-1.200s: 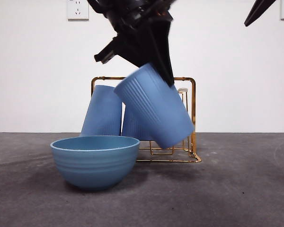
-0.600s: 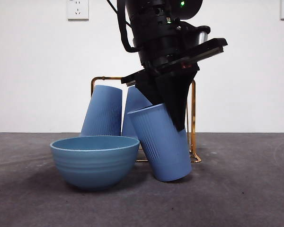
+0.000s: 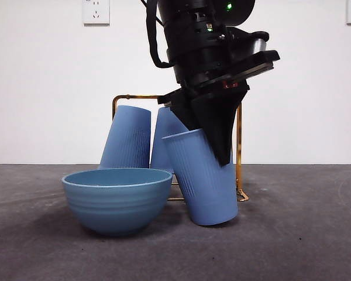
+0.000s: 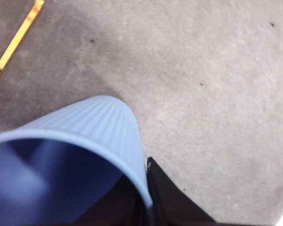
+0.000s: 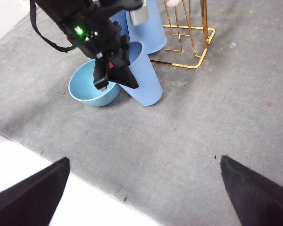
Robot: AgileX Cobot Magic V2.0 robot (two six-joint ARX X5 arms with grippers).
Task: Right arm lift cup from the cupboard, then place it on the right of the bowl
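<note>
Front view: you look level across the table from low down, close to the bowl (image 3: 117, 199) and cup (image 3: 201, 178). Left wrist view: pressed right against that cup's (image 4: 80, 155) rim, facing the table. Right wrist view: high and well back, angled down; it shares cup (image 5: 144, 75), bowl (image 5: 92, 89), cupboard (image 5: 191, 35).

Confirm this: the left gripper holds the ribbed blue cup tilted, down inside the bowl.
Not inside the bowl. The left gripper holds the ribbed blue cup tilted, beside the bowl, as the front view shows.
</note>
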